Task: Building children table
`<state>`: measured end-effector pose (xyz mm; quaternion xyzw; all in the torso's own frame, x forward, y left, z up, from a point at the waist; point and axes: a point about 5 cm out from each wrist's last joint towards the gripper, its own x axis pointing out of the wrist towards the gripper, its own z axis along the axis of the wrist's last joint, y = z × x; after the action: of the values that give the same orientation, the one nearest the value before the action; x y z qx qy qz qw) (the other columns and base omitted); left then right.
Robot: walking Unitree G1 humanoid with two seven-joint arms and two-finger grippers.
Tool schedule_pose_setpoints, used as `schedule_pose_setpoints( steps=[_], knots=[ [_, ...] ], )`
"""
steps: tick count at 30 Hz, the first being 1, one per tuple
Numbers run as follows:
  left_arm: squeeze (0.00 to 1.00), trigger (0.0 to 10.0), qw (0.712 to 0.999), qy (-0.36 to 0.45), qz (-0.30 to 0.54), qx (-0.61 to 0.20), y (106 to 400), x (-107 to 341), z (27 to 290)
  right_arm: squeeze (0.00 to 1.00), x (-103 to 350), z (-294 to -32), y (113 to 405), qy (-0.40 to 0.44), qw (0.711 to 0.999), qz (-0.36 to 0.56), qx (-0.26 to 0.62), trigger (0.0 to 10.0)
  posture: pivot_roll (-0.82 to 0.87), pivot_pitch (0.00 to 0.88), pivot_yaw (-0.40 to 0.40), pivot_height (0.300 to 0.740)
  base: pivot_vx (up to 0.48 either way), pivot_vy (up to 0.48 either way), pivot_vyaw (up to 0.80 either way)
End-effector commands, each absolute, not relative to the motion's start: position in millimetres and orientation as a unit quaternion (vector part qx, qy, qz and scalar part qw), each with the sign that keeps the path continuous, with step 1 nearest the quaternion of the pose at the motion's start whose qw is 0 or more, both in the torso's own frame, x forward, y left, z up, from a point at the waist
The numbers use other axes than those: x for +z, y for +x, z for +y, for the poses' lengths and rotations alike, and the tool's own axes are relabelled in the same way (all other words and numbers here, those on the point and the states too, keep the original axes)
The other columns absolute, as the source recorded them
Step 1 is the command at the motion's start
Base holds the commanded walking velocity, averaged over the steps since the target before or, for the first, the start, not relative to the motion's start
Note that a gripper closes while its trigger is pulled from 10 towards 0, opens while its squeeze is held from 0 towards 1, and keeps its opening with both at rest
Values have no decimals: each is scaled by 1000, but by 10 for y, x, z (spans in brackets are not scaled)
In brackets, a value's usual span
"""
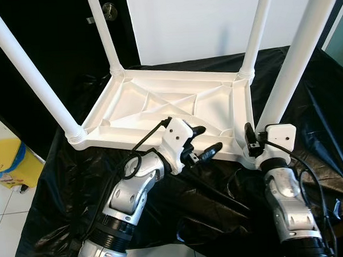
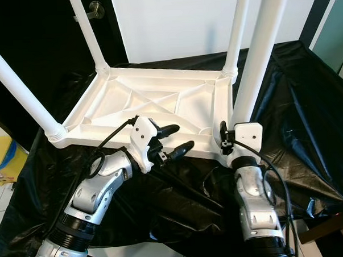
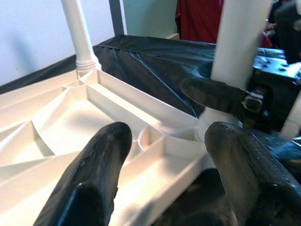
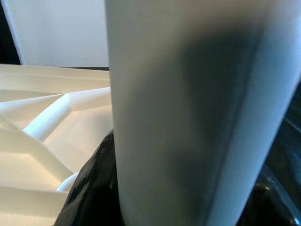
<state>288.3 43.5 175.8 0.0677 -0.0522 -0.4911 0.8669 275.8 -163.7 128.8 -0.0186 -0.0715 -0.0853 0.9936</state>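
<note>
Nearest, the left gripper (image 1: 207, 143) hangs with its jaws spread wide and empty over the front rim of the upturned white tabletop (image 1: 159, 103). The right gripper (image 1: 253, 141) clasps the near right leg (image 1: 296, 55) at its base. The tabletop lies on black sheeting (image 1: 324, 116); beyond stand three more legs.

Black sheet (image 1: 307, 100), yellow bin (image 1: 11, 164), dark door (image 1: 43, 49), perhaps red cloth (image 3: 200, 21).

White wall (image 1: 201, 19), dark door (image 1: 54, 48), black sheet (image 1: 319, 110), tiled floor (image 1: 5, 227).
</note>
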Motion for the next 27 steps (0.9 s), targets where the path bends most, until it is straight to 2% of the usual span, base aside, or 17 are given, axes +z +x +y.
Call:
schedule_pose_setpoints(
  steps=[1,11,12,13,14,20,21,27],
  knots=[
    [0,10000,912,65,-54,-402,2986,1752,511,0,992,-1521,2680,-20,996,6,-81,10000,-136,59,56,740,0,0,0],
    [0,10000,921,67,-55,-380,2992,1729,554,0,1065,-1537,2657,-21,996,-4,-81,10000,-118,64,40,740,0,0,0],
    [0,10000,922,67,-55,-378,2992,1725,561,647,1077,-1538,2656,-22,996,-6,-82,10000,-120,56,39,740,0,0,0],
    [0,10000,922,67,-55,-378,2992,1725,561,647,1077,-1538,2656,-22,996,-6,-82,10000,-120,56,39,740,0,0,0],
    [0,10000,922,68,-56,-377,3001,1723,563,1000,1097,-1546,2667,-22,997,-12,-77,10000,-120,49,39,740,0,0,0],
    [0,10000,922,69,-57,-376,3015,1730,562,1000,1125,-1559,2680,-25,997,-20,-73,10000,-123,43,40,740,0,0,0],
    [0,10000,920,71,-62,-381,3045,1741,551,1000,1193,-1642,2718,-29,998,-41,-48,10000,-140,22,46,740,0,0,0],
    [0,10000,916,76,-66,-389,3064,1747,545,1000,1246,-1711,2745,-35,998,-54,-28,10000,-138,10,54,740,0,0,0]
  ],
)
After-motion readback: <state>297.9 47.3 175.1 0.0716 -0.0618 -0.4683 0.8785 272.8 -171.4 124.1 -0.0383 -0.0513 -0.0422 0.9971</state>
